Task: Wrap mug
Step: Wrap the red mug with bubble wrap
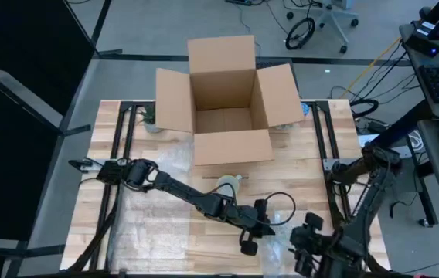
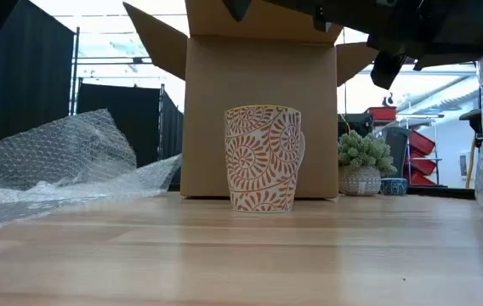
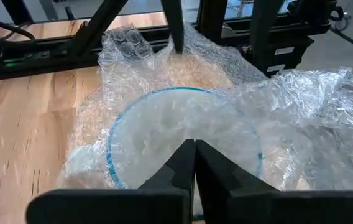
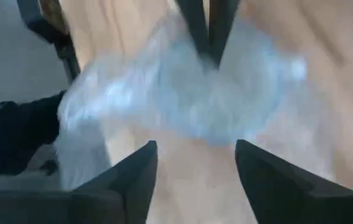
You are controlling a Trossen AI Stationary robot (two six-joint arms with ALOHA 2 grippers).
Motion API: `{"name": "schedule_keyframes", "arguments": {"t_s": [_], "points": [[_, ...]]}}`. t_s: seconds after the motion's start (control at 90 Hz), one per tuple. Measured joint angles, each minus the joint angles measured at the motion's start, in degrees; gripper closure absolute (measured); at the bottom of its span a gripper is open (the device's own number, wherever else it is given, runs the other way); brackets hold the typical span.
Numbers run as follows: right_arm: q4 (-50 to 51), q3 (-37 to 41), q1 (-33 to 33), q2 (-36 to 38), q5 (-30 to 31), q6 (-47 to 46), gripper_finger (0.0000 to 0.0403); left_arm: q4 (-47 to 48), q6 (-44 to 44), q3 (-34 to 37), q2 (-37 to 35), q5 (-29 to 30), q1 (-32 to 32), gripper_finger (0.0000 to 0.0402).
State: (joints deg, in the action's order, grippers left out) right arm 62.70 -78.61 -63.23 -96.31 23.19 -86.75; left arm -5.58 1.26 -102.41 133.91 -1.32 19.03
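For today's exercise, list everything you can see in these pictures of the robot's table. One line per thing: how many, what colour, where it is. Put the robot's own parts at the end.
mug: one, cream with red swirl pattern, upright mid-table in front of the box.
cardboard box: one, brown, flaps open, far side of the table.
bubble wrap: clear; a sheet on the table's left side, another bunch near the front right by the grippers.
potted plants: two, green in white pots, beside the box.
table: one, light wood.
left gripper: dark, fingers shut, over the front bunch of wrap.
right gripper: dark, fingers open, front right, above the wrap.
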Motion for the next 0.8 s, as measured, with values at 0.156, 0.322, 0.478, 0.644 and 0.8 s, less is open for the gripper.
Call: {"name": "schedule_keyframes", "arguments": {"t_s": [0.156,0.322,0.478,0.644,0.8], "points": [[1.47,0.45,-4.67,-0.09,-7.55,-7.15,0.0163,0.04,0.00,0.00,0.00,0.00,0.00,0.0402],[1.12,4.22,-9.56,-0.22,-10.75,-15.73,0.0164,0.05,0.02,0.00,0.00,0.00,0.00,0.0402],[-1.99,8.62,-12.48,-0.20,-15.55,-18.03,0.0174,0.06,0.03,0.00,0.00,0.00,0.00,0.0402],[-6.33,11.82,-13.39,-0.11,-15.22,-14.77,0.0181,0.08,0.02,0.00,0.00,0.00,0.00,0.0402],[-6.44,11.92,-13.10,-0.21,-16.13,-10.86,0.0186,0.09,0.01,0.00,0.00,0.00,0.00,0.0402]]}}
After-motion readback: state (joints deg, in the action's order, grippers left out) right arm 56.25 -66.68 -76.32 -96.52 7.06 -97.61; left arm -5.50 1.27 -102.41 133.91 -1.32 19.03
